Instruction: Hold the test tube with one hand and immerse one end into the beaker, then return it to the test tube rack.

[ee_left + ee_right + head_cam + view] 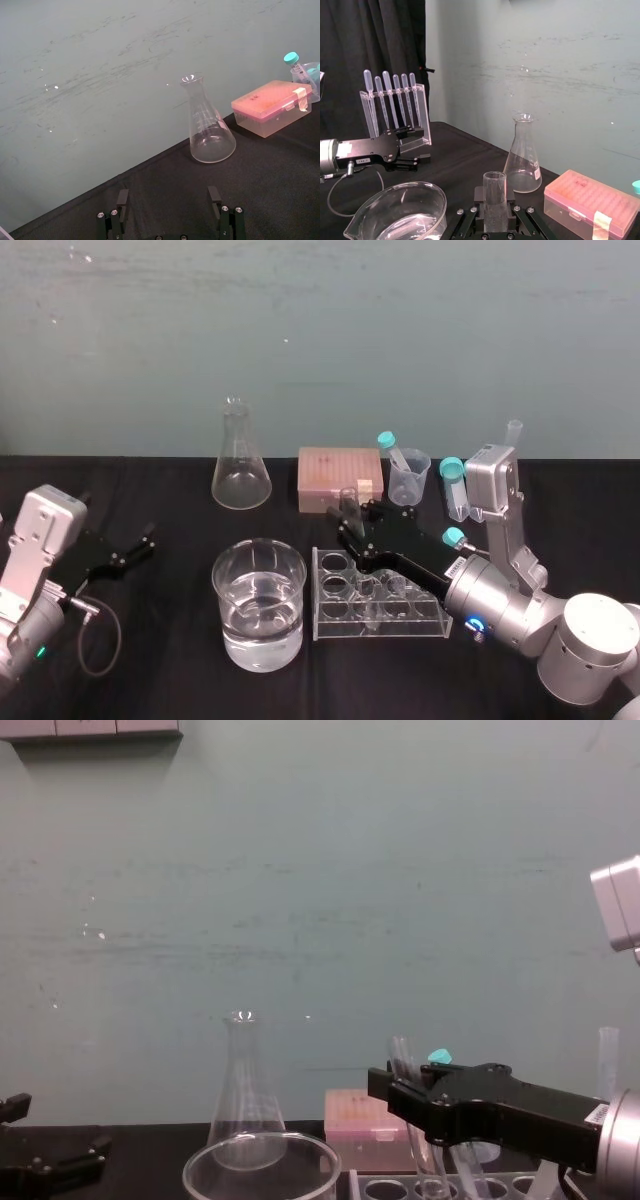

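Glass tube [349, 505] leans over the rack [380, 630], gripped by the right pincer [352, 528]; the left pincer [140, 543] gapes wide, well left of it.

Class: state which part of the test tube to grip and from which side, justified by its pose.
Hold the test tube high, just under its open rim, from the robot's right: its lower end sits in the test tube rack, the beaker stands to the left, and the right gripper is shut there; the left gripper idles far left.
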